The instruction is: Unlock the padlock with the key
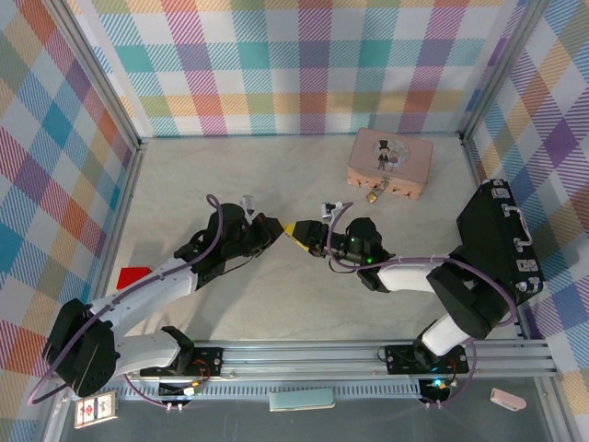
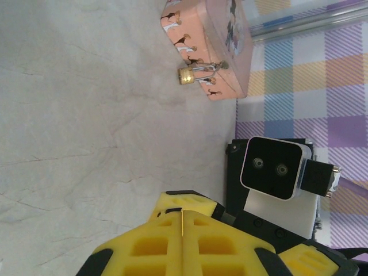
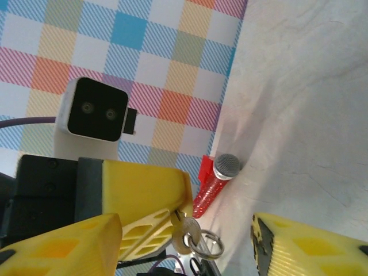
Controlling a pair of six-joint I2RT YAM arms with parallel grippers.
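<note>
Left gripper point(image 2: 183, 217): fingers pressed together at mid-table, with a thin metal edge pinched in the seam between the yellow pads.
Key point(image 3: 187, 231): that metal edge. From the right wrist view its silvery end sticks out past the left fingertips, with a small split ring point(image 3: 210, 245) hanging from it. I cannot tell which end is buried in the pads.
Right gripper point(image 3: 187, 221): jaws spread wide, one finger on either side of the protruding key and touching neither it nor the ring. It holds nothing.
The two grippers: nose to nose, tips almost meeting, which looks like a hand-over of the key.
Padlock point(image 2: 186, 75): brass body on the table point(image 1: 276, 166), with its shackle hooked through the clasp on the near face of the pink tin point(image 1: 388, 161).
Padlock axis: it runs from the clasp out toward the arms, body end nearest them. The keyhole itself is too small to make out.
Direction from the key: beyond and to the right, well apart from both grippers.
Nearer arm: the right one, since the padlock lies on its side of the meeting point.
What the move turns on: the key must be brought in line with that axis before it goes in.
</note>
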